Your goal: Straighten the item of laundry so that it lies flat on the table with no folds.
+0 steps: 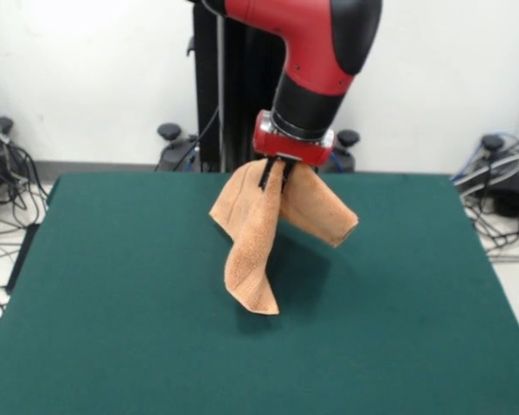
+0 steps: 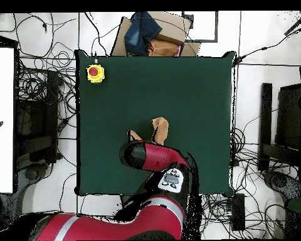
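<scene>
The peach-orange towel (image 1: 258, 233) hangs bunched from my gripper (image 1: 273, 175) over the middle of the dark green table (image 1: 112, 294). The gripper is shut on the towel's upper folds. One long fold hangs down and its lower end touches or nearly touches the table top; a shorter flap sticks out to the right. In the overhead view only small parts of the towel (image 2: 160, 130) show beyond the arm, which hides the gripper.
A yellow box with a red button (image 2: 95, 73) sits at one table corner in the overhead view. Cables and equipment lie on the floor around the table. The robot's pedestal (image 1: 233, 86) stands at the table's far side.
</scene>
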`<state>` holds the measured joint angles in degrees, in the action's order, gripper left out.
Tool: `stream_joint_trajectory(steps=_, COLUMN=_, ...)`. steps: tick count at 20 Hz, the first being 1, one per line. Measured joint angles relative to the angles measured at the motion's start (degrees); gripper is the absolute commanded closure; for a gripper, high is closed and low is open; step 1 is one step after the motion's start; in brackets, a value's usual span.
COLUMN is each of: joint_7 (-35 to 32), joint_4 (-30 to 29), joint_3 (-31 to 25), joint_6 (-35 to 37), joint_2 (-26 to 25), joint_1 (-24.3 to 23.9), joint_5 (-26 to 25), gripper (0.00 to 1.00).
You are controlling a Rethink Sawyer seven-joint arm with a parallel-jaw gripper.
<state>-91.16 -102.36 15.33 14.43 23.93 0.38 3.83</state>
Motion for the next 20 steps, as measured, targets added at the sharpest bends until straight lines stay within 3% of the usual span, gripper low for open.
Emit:
stream_joint_trajectory(steps=17, joint_7=0.00, joint_4=0.00, joint_3=-0.68, joint_6=-1.95, joint_2=-0.08, joint_1=0.02, joint_5=0.00, gripper=1.00)
stream_joint_trajectory(steps=18, joint_7=0.00, joint_4=0.00, joint_3=-0.68, joint_6=-1.95, joint_2=-0.08, joint_1=0.04, joint_5=0.00, gripper=0.00)
stream_joint_trajectory(steps=20, joint_7=0.00, joint_4=0.01, joint_3=-0.67, joint_6=-1.95, joint_2=-0.11, joint_1=0.04, joint_5=0.00, gripper=0.00)
